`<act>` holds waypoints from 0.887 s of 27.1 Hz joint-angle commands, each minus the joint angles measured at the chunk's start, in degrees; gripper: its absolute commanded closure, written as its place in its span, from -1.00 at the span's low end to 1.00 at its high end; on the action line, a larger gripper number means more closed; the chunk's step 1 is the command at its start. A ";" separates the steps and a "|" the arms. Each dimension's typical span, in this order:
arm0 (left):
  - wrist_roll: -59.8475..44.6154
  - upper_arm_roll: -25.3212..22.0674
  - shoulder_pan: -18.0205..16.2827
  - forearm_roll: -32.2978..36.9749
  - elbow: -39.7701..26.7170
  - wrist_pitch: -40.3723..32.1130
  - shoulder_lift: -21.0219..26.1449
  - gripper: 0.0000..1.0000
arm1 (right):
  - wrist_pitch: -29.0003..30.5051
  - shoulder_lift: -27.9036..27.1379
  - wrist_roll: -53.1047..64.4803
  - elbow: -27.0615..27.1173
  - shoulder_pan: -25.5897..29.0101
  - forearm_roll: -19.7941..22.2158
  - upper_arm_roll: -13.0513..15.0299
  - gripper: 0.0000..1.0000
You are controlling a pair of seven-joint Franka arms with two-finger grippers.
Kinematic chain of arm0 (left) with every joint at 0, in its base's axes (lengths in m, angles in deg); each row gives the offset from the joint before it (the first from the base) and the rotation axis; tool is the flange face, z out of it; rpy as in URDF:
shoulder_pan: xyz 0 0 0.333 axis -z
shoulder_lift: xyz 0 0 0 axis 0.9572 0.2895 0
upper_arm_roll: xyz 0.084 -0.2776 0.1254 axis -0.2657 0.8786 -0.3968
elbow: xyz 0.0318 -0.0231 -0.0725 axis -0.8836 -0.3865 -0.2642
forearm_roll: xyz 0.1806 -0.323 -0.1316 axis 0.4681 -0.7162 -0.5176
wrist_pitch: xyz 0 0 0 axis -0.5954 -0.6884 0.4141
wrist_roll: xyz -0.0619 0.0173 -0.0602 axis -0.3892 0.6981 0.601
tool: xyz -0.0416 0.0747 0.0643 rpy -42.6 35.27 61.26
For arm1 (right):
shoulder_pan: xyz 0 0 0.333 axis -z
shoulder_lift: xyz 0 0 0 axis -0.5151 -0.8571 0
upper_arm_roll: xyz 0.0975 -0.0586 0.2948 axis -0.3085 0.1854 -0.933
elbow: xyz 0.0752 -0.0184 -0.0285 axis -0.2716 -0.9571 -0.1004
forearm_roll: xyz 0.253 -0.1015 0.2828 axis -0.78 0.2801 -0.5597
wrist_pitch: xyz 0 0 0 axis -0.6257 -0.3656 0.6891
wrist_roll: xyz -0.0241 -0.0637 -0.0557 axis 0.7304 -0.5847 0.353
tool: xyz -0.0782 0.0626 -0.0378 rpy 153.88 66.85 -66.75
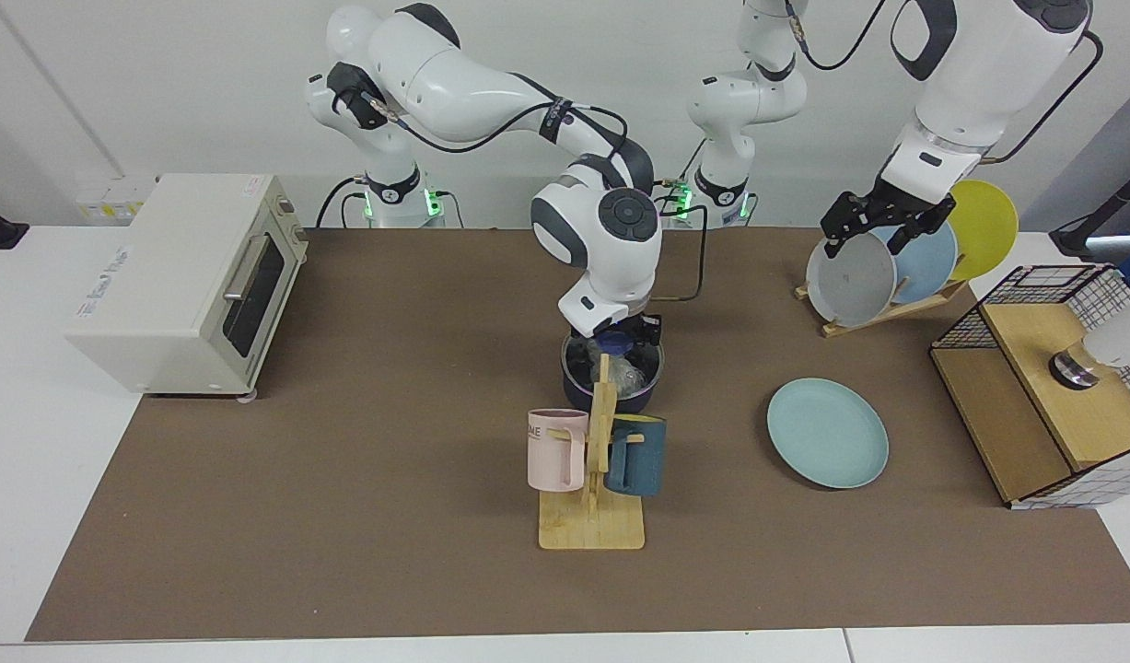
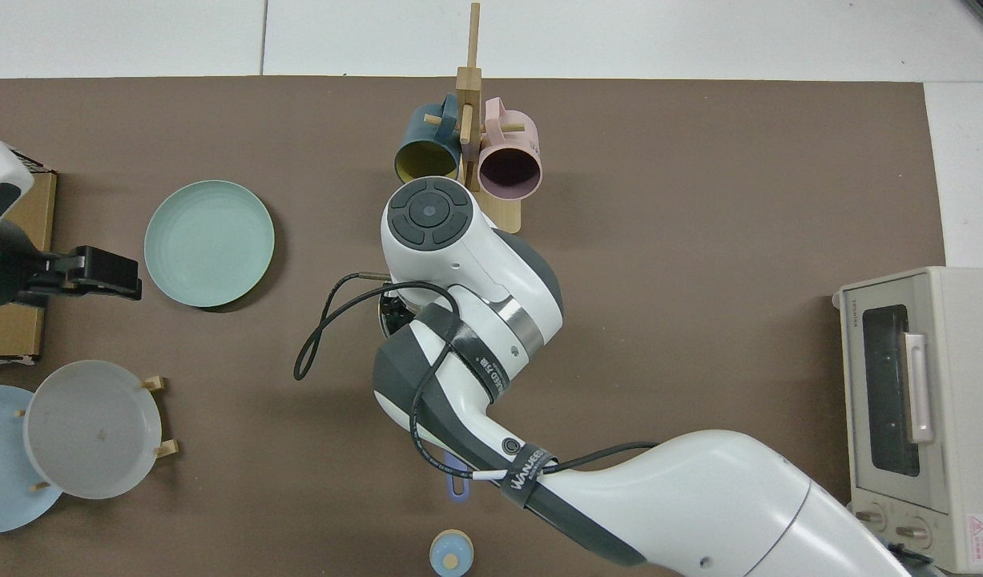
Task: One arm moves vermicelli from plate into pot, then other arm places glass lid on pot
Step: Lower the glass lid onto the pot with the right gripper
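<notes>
The black pot (image 1: 578, 387) stands mid-table, and the whitish vermicelli (image 1: 625, 373) shows inside it through the glass lid (image 1: 585, 359) resting on its rim. My right gripper (image 1: 620, 343) reaches straight down over the pot, shut on the lid's blue knob (image 1: 617, 346). From above, this arm hides most of the pot; only a sliver (image 2: 388, 308) and its blue handle (image 2: 457, 483) show. The teal-green plate (image 1: 827, 433) (image 2: 209, 243) lies bare. My left gripper (image 1: 882, 228) (image 2: 106, 272) hangs open and holding nothing, high by the plate rack.
A wooden mug stand (image 1: 594, 516) with a pink mug (image 1: 555, 449) and a dark blue mug (image 1: 635, 456) stands close in front of the pot. A toaster oven (image 1: 182, 281), a rack with a grey plate (image 1: 850, 279) and a wire-and-wood crate (image 1: 1048, 387) line the sides.
</notes>
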 commanded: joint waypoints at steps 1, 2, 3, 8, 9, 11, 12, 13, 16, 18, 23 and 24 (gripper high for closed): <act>0.77 0.12 -0.44 0.05 -0.84 0.53 -1.05 -1.00 | -0.38 -1.57 -2.02 2.08 -0.19 -0.79 -0.46 1.00; 0.77 0.12 -0.44 0.05 -0.84 0.53 -1.05 -1.00 | -0.29 -1.65 -2.02 2.08 -0.19 -0.79 -0.46 1.00; 0.77 0.12 -0.44 0.05 -0.84 0.53 -1.05 -1.00 | -0.29 -1.66 -2.02 2.08 -0.19 -0.79 -0.46 1.00; 0.77 0.12 -0.44 0.05 -0.75 0.53 -1.05 -1.00 | -0.38 -1.74 -2.02 2.08 -0.19 -0.79 -0.37 1.00; 0.77 0.12 -0.44 0.05 -0.75 0.44 -1.05 -1.00 | -0.38 -1.74 -2.02 2.08 -0.19 -0.71 -0.37 1.00; 0.77 0.12 -0.44 0.05 -0.83 0.53 -1.05 -1.00 | -0.29 -1.74 -2.02 2.08 -0.10 -0.62 -0.29 1.00; 0.77 0.12 -0.44 0.05 -0.75 0.53 -1.05 -1.00 | 0.06 -1.74 -2.02 2.08 -0.18 -0.62 -0.20 1.00; 0.77 0.12 -0.44 0.05 -0.75 0.53 -1.05 -1.00 | 0.41 -1.74 -2.02 2.08 -0.19 -0.62 -0.20 1.00; 0.77 0.12 -0.44 0.05 -0.75 0.53 -1.05 -1.00 | 1.11 -2.01 -2.63 2.00 -0.36 -0.44 -0.20 1.00; 0.77 0.12 -0.44 0.05 -0.75 0.53 -1.05 -1.00 | 2.08 -2.27 -3.77 1.91 -0.80 -0.27 -0.11 1.00; 0.77 0.12 -0.44 0.05 -0.75 0.44 -1.05 -1.00 | 2.52 -2.45 -4.30 1.91 -0.80 0.00 -0.02 1.00; 0.77 0.12 -0.44 0.05 -0.75 0.52 -1.05 -1.00 | 2.52 -2.45 -4.30 1.82 -0.89 0.09 0.07 1.00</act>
